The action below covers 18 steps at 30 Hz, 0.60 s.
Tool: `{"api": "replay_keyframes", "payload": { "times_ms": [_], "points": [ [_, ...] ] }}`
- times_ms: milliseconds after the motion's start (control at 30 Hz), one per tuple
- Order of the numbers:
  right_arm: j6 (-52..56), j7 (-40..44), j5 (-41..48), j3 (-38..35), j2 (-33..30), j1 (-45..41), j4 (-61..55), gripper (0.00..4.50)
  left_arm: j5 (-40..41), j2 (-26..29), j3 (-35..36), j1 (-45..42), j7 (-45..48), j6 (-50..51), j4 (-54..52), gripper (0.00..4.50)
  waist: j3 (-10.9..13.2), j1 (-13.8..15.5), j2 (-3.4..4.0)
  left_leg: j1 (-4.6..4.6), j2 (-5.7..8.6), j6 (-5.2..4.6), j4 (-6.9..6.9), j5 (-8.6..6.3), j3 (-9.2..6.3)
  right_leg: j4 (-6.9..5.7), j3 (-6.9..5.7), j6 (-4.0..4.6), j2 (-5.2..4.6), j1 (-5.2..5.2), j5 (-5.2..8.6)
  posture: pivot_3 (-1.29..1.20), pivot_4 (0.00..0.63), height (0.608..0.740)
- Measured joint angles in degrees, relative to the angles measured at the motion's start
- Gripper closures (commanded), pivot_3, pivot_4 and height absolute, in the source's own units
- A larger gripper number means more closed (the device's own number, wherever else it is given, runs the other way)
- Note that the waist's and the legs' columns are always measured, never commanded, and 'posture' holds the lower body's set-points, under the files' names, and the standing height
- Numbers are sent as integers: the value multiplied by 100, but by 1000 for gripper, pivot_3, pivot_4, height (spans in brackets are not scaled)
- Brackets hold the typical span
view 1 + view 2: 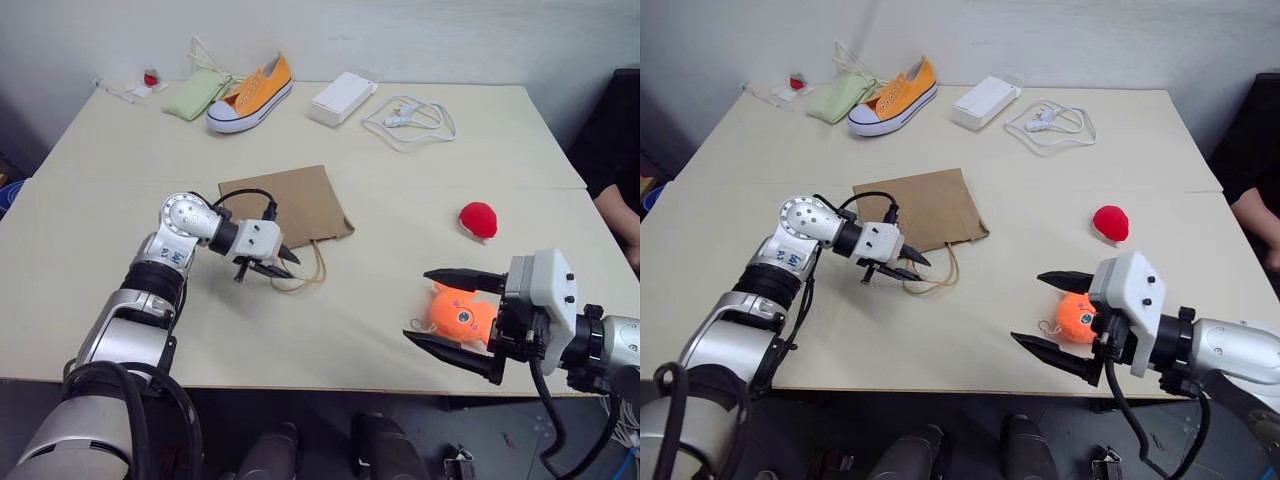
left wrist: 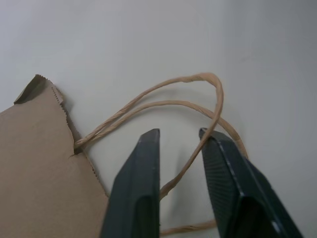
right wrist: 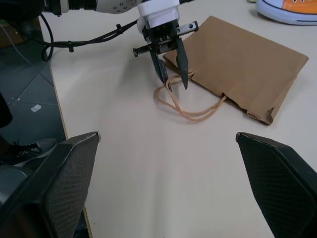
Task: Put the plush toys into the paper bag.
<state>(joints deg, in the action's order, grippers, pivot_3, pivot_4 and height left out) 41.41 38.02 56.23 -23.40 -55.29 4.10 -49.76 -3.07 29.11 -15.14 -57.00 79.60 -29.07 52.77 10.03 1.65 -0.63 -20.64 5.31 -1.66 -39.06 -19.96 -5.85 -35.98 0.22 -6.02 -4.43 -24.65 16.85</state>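
The left tool (image 1: 283,263) reaches down to the handles (image 2: 198,106) of the paper bag (image 1: 290,205), its two black fingers (image 2: 136,188) drawn in to a narrow gap with one strand of the twisted loop running between them. The strand sits in the gap, but I cannot tell whether the pads are pinching it yet or merely flank it (the other loop lies beyond the fingertips on the surface (image 1: 400,200)). The choice of a handle makes sense as I read it: the bag lies flat and folded, mouth toward the robot, so nothing can go in until the mouth is lifted, and the handle is the easiest part for thin fingers to catch.

The right tool (image 1: 452,322) stands wide open and holds nothing, its fingers above the orange fuzzy plush toy (image 1: 462,315) near the front edge of the surface. It points across the surface toward the bag, not down at the toy.

The round red plush toy (image 1: 478,220) lies farther back on the right, well apart from both tools and from the bag.

Along the far edge sit an orange sneaker (image 1: 252,95), a pale green pouch (image 1: 198,94), a white box (image 1: 342,98) and a coiled white cable (image 1: 410,120), none of them in the way.
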Motion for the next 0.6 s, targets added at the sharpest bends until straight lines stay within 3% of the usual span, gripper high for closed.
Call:
{"api": "replay_keyframes", "payload": {
  "times_ms": [33, 200, 400, 467, 600],
  "points": [
    [-2, -18, -24, 57, 11, -9, 5, 0, -22, -30, 0, 6, -11, 14, 32, 4465, 0, 0, -1, -1, 0, 0, -1, 0, 0, 0, 0, 0, 0, -1, 0, 0, 150, 740],
    [-13, -130, -111, 79, 97, -44, 31, 0, 229, -173, 170, 4, 126, 949, -111, 4465, 0, -1, -1, -4, 1, -2, -3, -1, 0, -2, 0, -2, 0, -1, -1, 0, 150, 740],
    [-43, -326, -400, 604, 378, -383, 238, 0, 1534, -366, 1024, -142, 62, 4413, -1198, 4465, 0, -22, -1, -12, 1, -3, -11, -1, -6, -13, -1, -3, 1, -5, -2, 0, 150, 740],
    [-62, -450, -624, 945, 564, -667, 443, 595, 1965, -415, 1290, -85, -238, 5434, -1880, 4500, 0, -28, -1, -14, 1, -3, -10, -1, -5, -24, 2, -3, 1, -12, -2, 0, 150, 740],
    [-104, -683, -1089, 1730, 1169, -1596, 1073, 1953, 2326, -663, 1401, 576, -719, 5961, -3405, 4500, -2, -85, 4, -11, 0, 1, -6, -1, 1, -37, 12, -3, 2, -24, -2, 0, 150, 740]
  ]
}}
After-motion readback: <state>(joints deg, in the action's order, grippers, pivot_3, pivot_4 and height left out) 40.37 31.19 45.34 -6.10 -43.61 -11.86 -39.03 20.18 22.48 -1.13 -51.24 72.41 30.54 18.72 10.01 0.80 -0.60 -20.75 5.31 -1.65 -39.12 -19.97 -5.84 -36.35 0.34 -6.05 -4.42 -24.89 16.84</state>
